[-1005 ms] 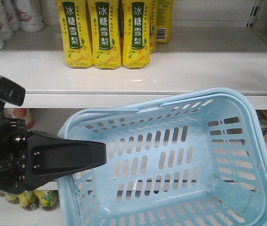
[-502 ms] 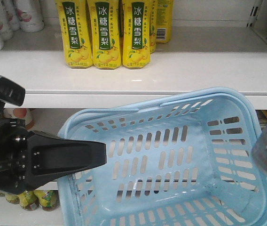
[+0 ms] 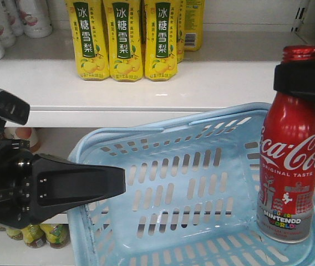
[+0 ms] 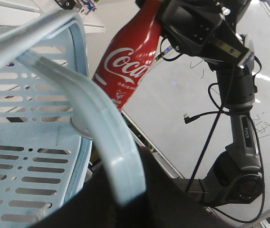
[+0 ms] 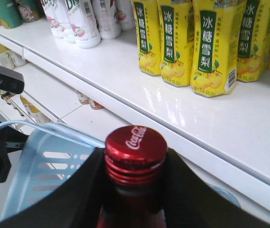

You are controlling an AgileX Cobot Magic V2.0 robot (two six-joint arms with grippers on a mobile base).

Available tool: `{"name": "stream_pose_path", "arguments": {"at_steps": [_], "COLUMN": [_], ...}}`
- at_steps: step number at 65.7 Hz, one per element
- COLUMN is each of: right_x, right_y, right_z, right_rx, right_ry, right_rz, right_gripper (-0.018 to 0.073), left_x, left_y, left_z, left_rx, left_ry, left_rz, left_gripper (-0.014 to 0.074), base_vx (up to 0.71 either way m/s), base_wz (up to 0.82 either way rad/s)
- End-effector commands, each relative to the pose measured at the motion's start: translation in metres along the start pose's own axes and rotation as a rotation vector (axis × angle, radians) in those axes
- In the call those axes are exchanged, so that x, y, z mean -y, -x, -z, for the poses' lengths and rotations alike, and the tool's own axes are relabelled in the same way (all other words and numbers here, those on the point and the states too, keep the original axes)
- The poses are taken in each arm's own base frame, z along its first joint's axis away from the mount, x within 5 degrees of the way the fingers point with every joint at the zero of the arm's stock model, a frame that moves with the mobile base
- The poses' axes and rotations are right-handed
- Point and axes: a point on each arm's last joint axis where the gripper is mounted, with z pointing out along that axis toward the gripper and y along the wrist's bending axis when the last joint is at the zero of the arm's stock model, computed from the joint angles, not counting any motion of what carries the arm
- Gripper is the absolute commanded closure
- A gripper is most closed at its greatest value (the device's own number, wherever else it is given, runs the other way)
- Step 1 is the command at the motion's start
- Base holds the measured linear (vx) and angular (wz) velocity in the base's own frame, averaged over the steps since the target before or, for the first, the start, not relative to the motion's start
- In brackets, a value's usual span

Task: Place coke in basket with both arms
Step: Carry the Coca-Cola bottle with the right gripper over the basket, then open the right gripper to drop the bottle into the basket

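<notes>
Background: white shop shelf (image 3: 229,83) with a row of yellow bottles (image 3: 124,41) bearing green labels; white bottles (image 5: 85,23) stand further along the same board
Basket (image 3: 246,111): light blue, slotted on sides and bottom, held off the ground below the shelf edge and tipped so its open top faces the front camera
Left gripper (image 3: 118,182): black wedge coming in from the left, its tip over the basket's left rim; in the left wrist view the blue handle (image 4: 101,128) runs straight down into the dark fingers, so the jaws are clamped on the basket
Coke (image 3: 290,166): red bottle with white script, upright at the basket's right end, overlapping the right wall; whether its base is inside the rim or touching the bottom cannot be told
Right gripper (image 3: 304,80): black, reaching in from the right edge, closed round the bottle's narrow neck just under the cap (image 5: 136,147); the right wrist view shows a dark finger pressed on each side of the neck
</notes>
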Motion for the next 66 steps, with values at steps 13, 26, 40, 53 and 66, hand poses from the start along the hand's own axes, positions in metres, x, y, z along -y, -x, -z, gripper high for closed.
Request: {"name": "stream_pose_path", "arguments": {"at_steps": [13,26,40,53,66], "right_x": [-0.002,-0.001,-0.006,-0.018,-0.031], "right_y": [0.014,0.015,0.011,-0.009,-0.068], "right_z": [0.002,0.003,0.013,0.048,0.071], "right_rx": [0.091,0.099,0.083,-0.016,0.010], "right_ry": [0.019,0.007,-0.064,-0.292,-0.457], "right_rz": [0.013,0.015,0.063,0.171,0.194], "right_gripper": [0.0220,0.0006,0.0166,0.0576,0.0566], "left_x": [0.031,0.031,0.031,0.031,0.031], "left_y": [0.002,0.002,0.002,0.002,0.002], "left_z": [0.002,0.002,0.002,0.002,0.002], "left_rx": [-0.016,-0.016,-0.016,-0.016,-0.016], "left_ry": [-0.234,-0.234,-0.234,-0.234,-0.234], "left_rz": [-0.017,-0.017,-0.017,-0.017,-0.017], "left_gripper": [0.0603,0.0603,0.0603,0.0603,0.0603], "base_vx": [0.00,0.00,0.00,0.00,0.00], "base_wz": [0.00,0.00,0.00,0.00,0.00]}}
